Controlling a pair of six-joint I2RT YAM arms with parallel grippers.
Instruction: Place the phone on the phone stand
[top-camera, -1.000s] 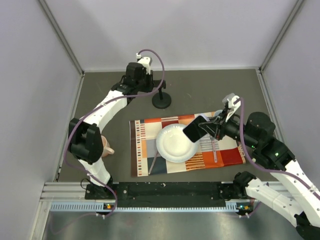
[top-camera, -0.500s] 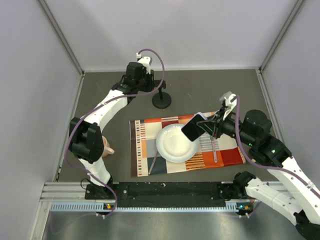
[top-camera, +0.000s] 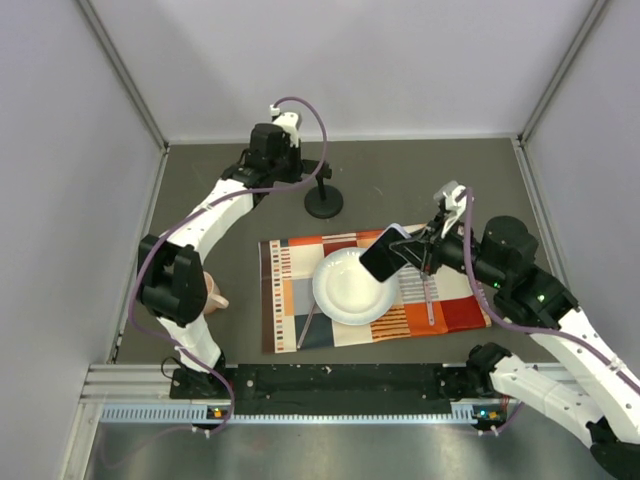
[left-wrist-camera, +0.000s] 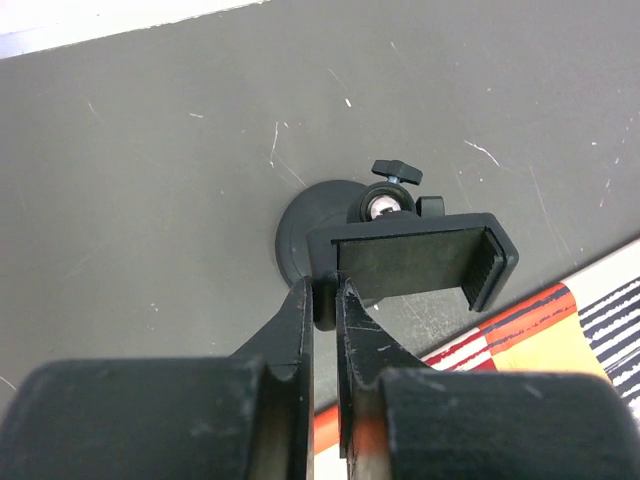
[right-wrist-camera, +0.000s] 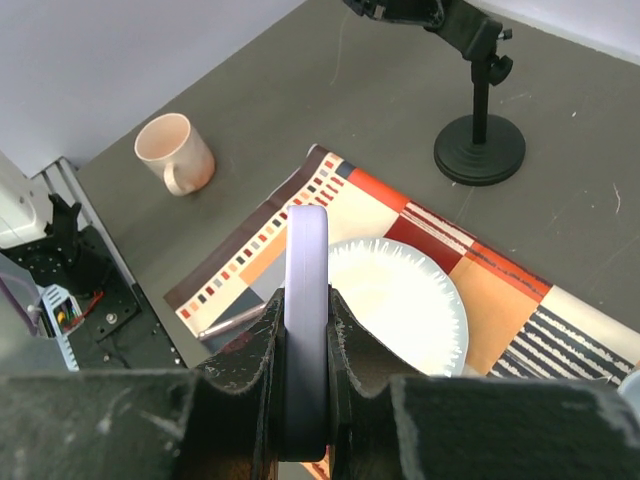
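Lavender-edged and seen edge-on from the right wrist: phone (right-wrist-camera: 306, 270), clamped near one short end between the fingers of the right end effector (right-wrist-camera: 306, 330). Right arm bent over the near right corner of the desk (top-camera: 420, 180), forearm angled toward the far left. From above, phone tilted with its glossy black face showing, hanging over the far right rim of the white plate (top-camera: 340, 295) on the striped placemat (top-camera: 285, 300), lifted off the desk and well apart from the phone stand (top-camera: 323, 203). Left arm stretched from the near left edge toward the far edge, elbow pushed out to the left, wrist turned rightward. Left end effector (left-wrist-camera: 323, 300) pinched nearly closed on the left lip of the phone stand cradle, round black base just beyond it, standing left of centre toward the far edge of the desk. Beige mug (right-wrist-camera: 175, 152) near the left edge, beside the placemat.
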